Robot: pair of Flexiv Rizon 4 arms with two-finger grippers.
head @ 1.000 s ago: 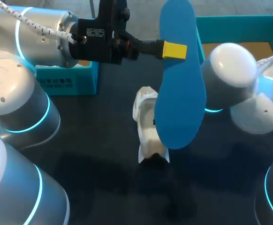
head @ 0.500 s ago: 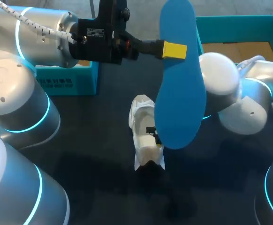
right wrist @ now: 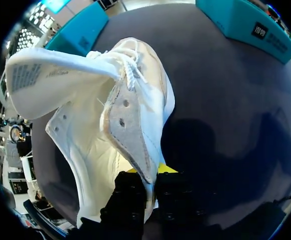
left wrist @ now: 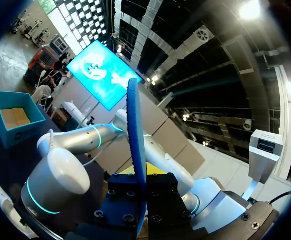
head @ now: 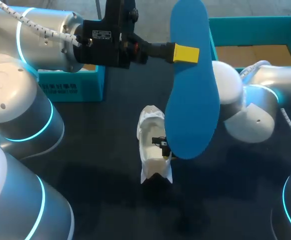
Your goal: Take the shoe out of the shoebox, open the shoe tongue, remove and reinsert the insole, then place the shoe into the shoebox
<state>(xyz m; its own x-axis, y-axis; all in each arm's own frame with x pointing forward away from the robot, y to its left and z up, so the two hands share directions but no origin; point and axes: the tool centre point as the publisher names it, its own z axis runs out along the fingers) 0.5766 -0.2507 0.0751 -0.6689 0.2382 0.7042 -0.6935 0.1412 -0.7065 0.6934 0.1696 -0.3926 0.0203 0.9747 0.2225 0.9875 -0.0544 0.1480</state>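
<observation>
My left gripper (head: 185, 53) holds the blue insole (head: 191, 85) high above the table, shut on its edge. In the left wrist view the insole (left wrist: 135, 120) stands edge-on between that gripper's fingers (left wrist: 141, 196). The white shoe (head: 152, 142) sits below on the dark table, its tongue pulled open. My right arm comes in low from the right, and its gripper (head: 160, 142) is mostly hidden behind the insole. In the right wrist view the right gripper (right wrist: 148, 192) is shut on the side flap of the shoe (right wrist: 100, 115) by the eyelets.
The teal shoebox (head: 258, 24) with a brown cardboard floor stands at the back right, behind my right arm's elbow (head: 235, 102). A second teal box part (head: 70, 86) lies at the back left under my left arm.
My right arm has moved left and lower, and the shoe has shifted left and toward the front with it. The left arm and insole have not moved.
</observation>
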